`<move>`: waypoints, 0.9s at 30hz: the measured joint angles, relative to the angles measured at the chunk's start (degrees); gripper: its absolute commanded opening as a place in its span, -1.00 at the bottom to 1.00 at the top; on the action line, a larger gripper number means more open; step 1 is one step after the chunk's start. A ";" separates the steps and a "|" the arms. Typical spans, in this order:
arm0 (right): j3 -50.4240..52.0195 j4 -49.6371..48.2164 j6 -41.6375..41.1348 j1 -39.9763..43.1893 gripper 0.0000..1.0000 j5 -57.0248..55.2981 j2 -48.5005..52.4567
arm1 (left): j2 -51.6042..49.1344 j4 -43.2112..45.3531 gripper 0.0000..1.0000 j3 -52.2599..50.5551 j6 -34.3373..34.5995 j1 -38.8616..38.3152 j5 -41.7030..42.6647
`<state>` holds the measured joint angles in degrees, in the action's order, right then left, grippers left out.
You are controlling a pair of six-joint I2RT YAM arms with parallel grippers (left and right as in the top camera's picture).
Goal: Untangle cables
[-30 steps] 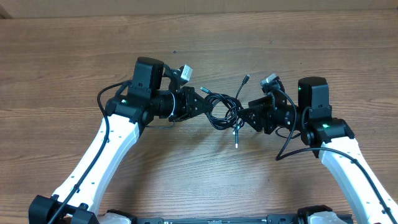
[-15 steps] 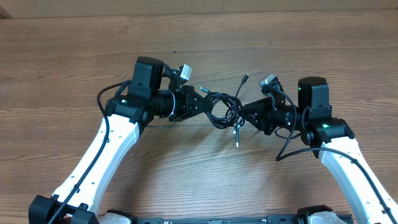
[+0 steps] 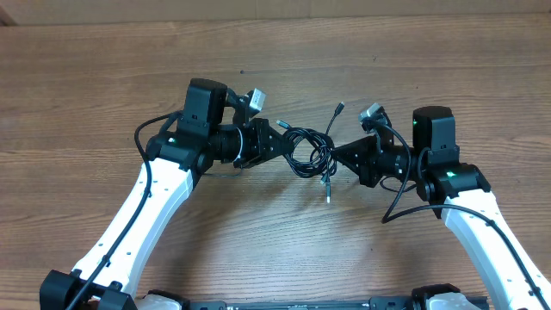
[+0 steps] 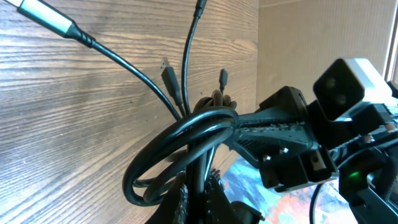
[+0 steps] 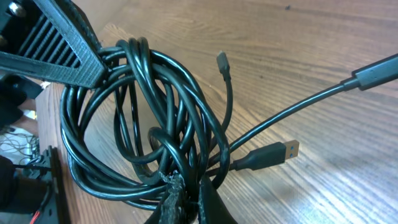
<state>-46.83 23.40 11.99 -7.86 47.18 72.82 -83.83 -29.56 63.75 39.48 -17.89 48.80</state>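
The cables (image 3: 310,151) form a black coiled tangle over the middle of the wooden table, stretched between my two grippers. My left gripper (image 3: 282,146) is shut on the left side of the coil; in the left wrist view the cables (image 4: 186,140) run down between its fingers (image 4: 200,190). From the right, my right gripper (image 3: 337,158) is shut on the bundle, with strands of the cables (image 5: 137,118) pinched between its fingertips (image 5: 186,196). Loose plug ends stick out: one (image 3: 342,108) points away, another (image 3: 328,194) points toward me, and a USB plug (image 5: 283,150) hangs above the wood.
The table (image 3: 103,77) is bare wood all around the tangle. A silvery plug (image 4: 46,15) on a long strand hangs off to one side. The right gripper's body (image 4: 286,137) shows close behind the coil in the left wrist view.
My right gripper's jaws have closed onto the right side of the tangle. The left gripper has kept its hold and has not moved.
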 measured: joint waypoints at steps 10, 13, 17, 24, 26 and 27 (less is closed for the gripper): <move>0.04 -14.86 0.07 0.26 -0.92 0.00 0.07 | 0.07 -0.50 -0.92 0.00 0.68 0.26 -0.66; 0.04 -18.18 0.02 0.26 -0.92 0.00 0.07 | 0.07 -0.74 -0.92 0.00 0.68 0.20 -0.66; 0.04 -20.85 0.04 0.26 -0.92 0.00 0.07 | 0.07 -0.90 -0.91 0.00 0.68 -1.25 -1.18; 0.04 -21.51 0.07 0.26 -0.11 -0.42 0.07 | 0.07 -0.90 -0.92 0.00 0.68 -2.75 -1.33; 0.00 -19.56 0.00 0.28 0.13 -1.01 0.07 | 0.07 -0.90 -0.92 0.00 0.66 -2.73 -1.55; 0.00 -18.49 0.02 0.28 0.19 -1.16 0.07 | 0.07 -0.90 -0.92 0.00 0.68 -2.69 -1.62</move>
<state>-46.83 4.91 12.01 -7.57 46.02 72.88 -83.77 -30.46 63.75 40.16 -20.58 47.18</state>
